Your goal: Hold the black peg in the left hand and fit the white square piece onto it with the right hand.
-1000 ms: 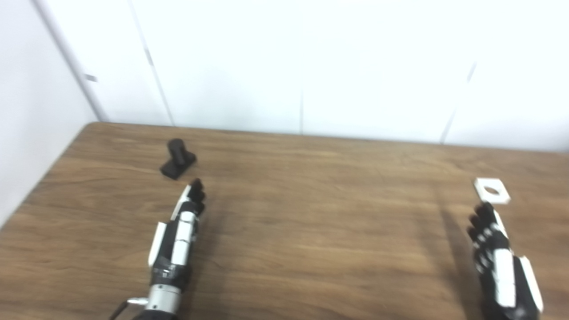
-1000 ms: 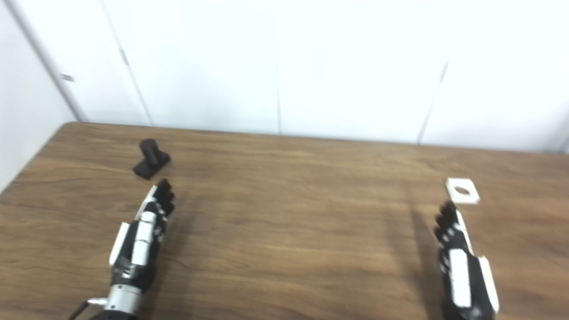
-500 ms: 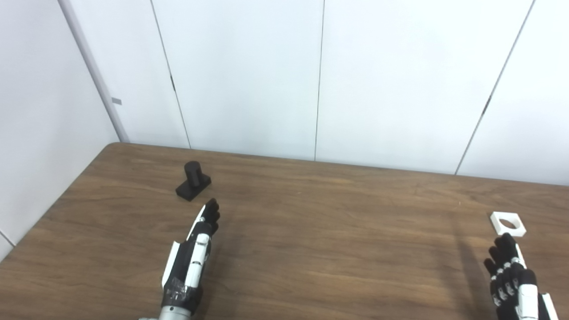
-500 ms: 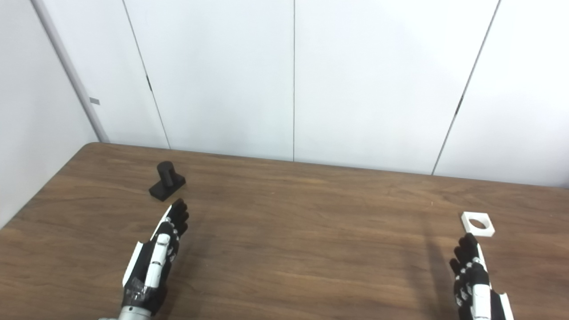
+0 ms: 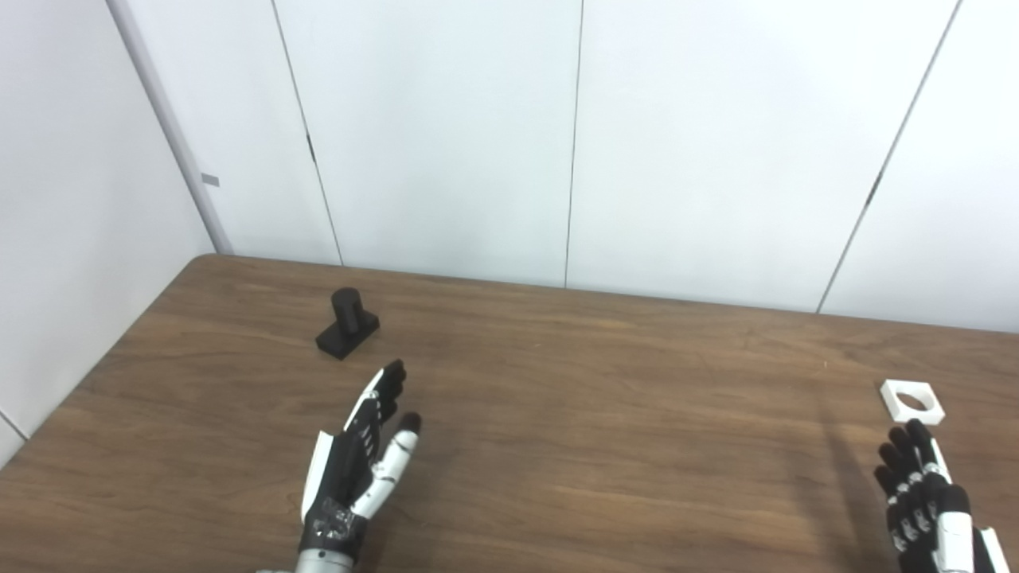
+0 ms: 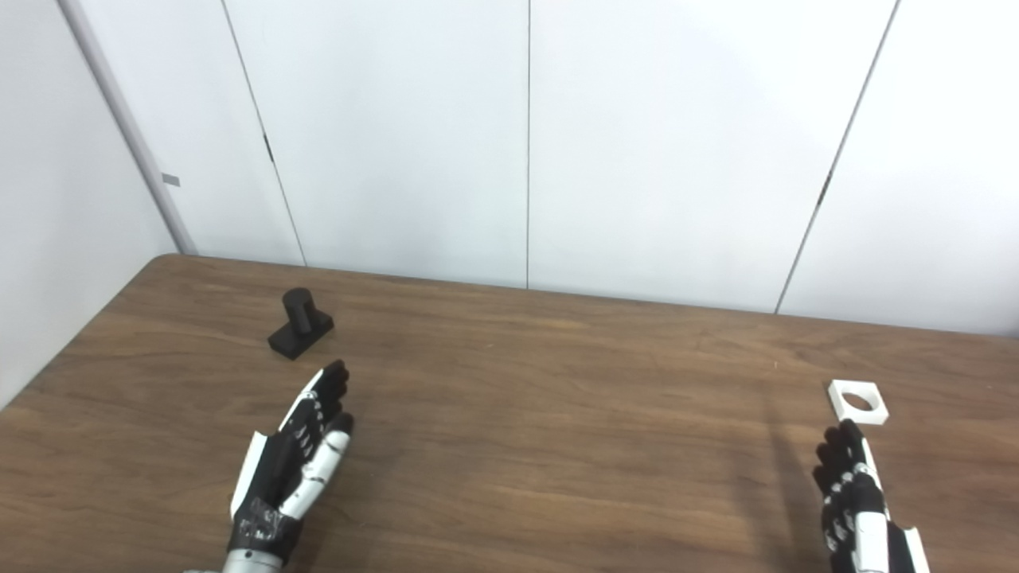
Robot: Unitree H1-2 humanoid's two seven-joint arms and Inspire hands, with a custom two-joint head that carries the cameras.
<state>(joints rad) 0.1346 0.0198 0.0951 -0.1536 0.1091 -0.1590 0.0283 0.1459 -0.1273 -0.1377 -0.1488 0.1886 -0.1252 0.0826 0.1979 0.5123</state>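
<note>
We see a brown wooden table (image 5: 557, 414) in front of white wall panels (image 5: 446, 135). The peg (image 5: 345, 322) is black and stands upright on its flat base at the far left of the table, with nothing touching it. Our left hand (image 5: 360, 458) is above the table on the near side of the peg and a little to the right of it, apart from it. This hand holds nothing; its fingers (image 5: 387, 385) are stretched out toward the far side and the thumb is spread away from them, so the hand is wide.

The white piece (image 5: 911, 400) is a square with a round hole, and it lies flat at the right side of the table. Our right hand (image 6: 856, 493) is just on the near side of the piece, close to it but not touching. Its fingers are extended and a little apart, and it carries nothing. The peg and the piece are well apart, on opposite sides of the table.
</note>
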